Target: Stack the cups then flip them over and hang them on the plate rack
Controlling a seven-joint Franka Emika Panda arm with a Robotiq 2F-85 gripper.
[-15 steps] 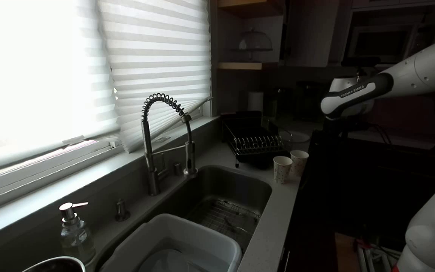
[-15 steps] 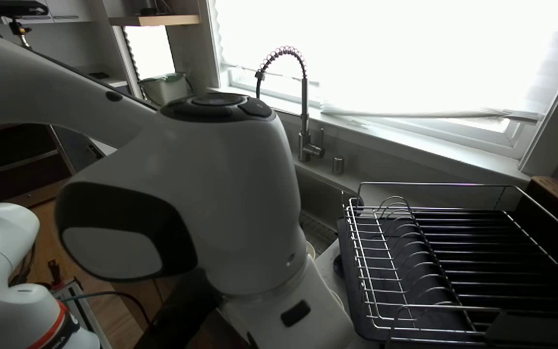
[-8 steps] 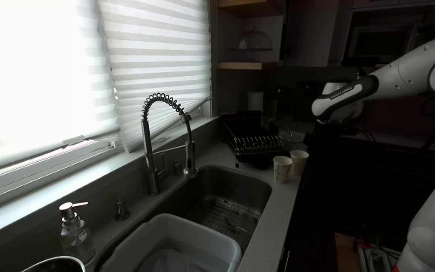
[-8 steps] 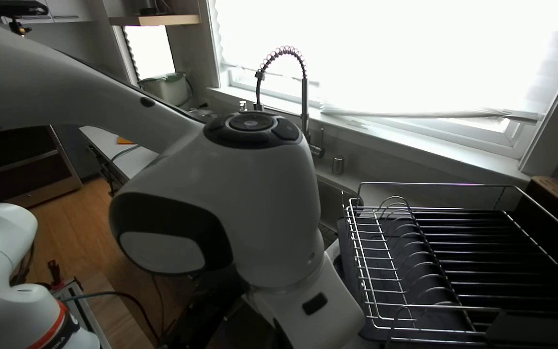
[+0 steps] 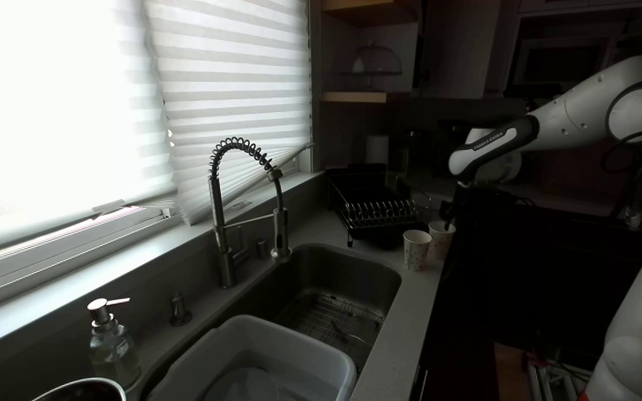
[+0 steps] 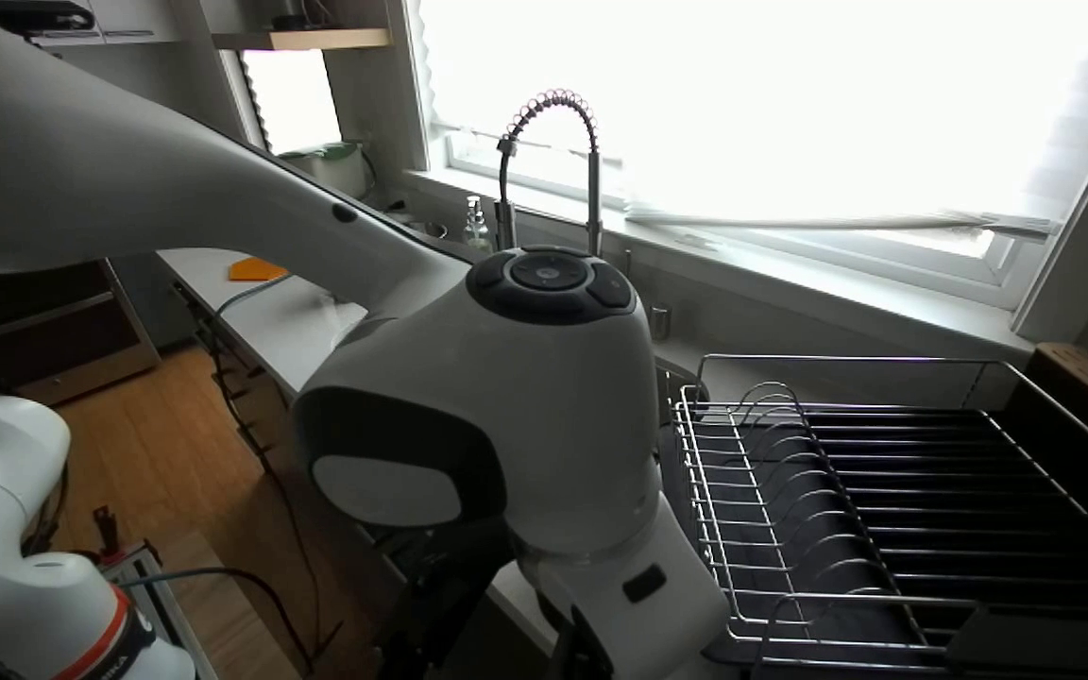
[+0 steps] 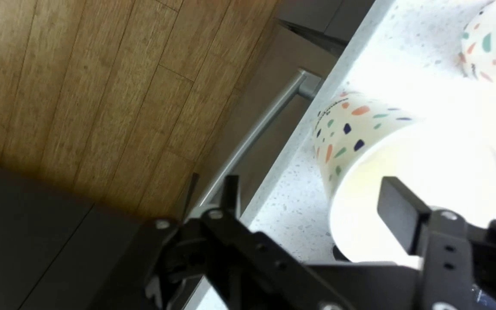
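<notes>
Speckled counter [image 7: 299, 211] slants through the wrist view, with a plank floor [image 7: 114, 94] beyond its edge. Above that edge the gripper [image 7: 312, 196] has its fingers [image 7: 403, 213] spread wide: one overlaps the mouth of the nearer cup [image 7: 424, 163], though I cannot tell whether it reaches inside, and the other shows in front of a drawer handle [image 7: 261, 126]. This patterned cup stands upright close to the edge; another cup [image 7: 495, 47] stands near it, farther in. Both are by a corner of the black plate rack [image 6: 884, 510], which appears in both exterior views. Next, in an exterior view, comes the sink [image 5: 349, 264], a pale tub [image 5: 298, 350] at its near end, a coiled-spring faucet [image 5: 218, 211] rising alongside and a soap bottle [image 5: 113, 356] near the tub.
</notes>
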